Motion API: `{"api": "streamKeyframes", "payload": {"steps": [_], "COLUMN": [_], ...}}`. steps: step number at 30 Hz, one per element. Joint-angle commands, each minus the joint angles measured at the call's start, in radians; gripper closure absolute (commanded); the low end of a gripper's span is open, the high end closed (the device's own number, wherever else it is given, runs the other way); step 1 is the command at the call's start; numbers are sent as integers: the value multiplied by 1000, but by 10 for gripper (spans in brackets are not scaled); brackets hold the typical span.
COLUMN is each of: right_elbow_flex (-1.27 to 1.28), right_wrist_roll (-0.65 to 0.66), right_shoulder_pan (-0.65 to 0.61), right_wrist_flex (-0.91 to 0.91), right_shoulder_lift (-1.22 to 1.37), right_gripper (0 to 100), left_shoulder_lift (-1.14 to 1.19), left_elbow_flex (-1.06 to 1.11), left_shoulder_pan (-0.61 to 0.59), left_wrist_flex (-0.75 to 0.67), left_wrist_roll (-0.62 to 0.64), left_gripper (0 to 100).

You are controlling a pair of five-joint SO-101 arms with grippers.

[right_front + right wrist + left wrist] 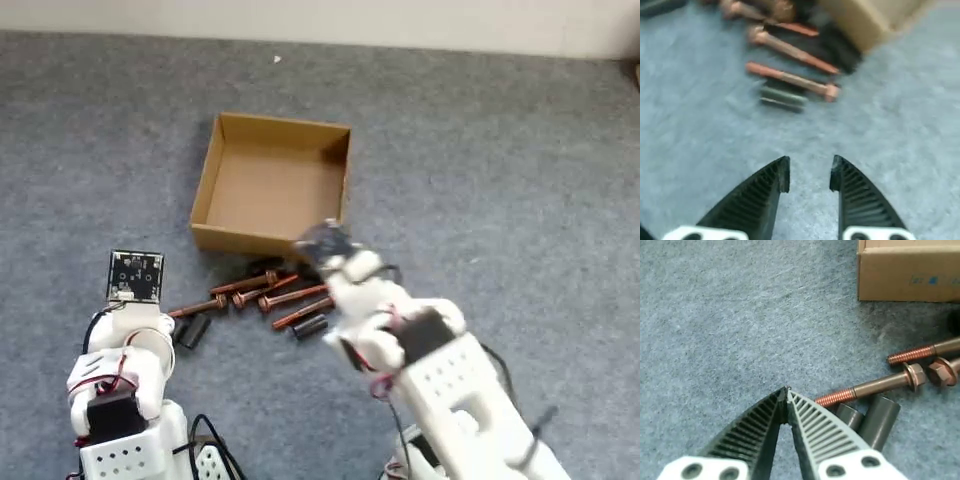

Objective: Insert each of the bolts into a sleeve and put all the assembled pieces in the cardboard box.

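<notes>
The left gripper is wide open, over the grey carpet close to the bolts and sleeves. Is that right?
Not quite. The left gripper is shut, not wide open: the left wrist view shows its two fingertips meeting. The rest holds: it is over the grey carpet, close to the bolts and sleeves.

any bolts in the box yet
No, in the high view the box has only bare cardboard inside, and the bolts lie outside it by its near wall.
</notes>
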Motion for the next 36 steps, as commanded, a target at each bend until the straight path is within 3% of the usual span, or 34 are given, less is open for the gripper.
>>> {"api": "streamKeyframes", "payload": {"steps": [1, 7, 17, 36], "right_elbow_flex": [-114, -176, -202, -196], "right_wrist_roll": [124, 253, 374, 393], "right_shoulder_pan": [-105, -143, -145, -150], "right_wrist_flex": [2, -31, -222, -294], "right_shoulder_lift": [145, 346, 562, 730], "right_gripper": [859, 859, 861, 864], "left_shoulder_lift": [-7, -7, -7, -7], "left_elbow_flex": [-45, -47, -47, -36], "left_shoulder_pan": [-12, -120, -131, -128], "left_wrist_flex": [6, -2, -2, -2], "left_wrist_roll": [-14, -14, -14, -15], "left_gripper": [995, 995, 995, 995]}}
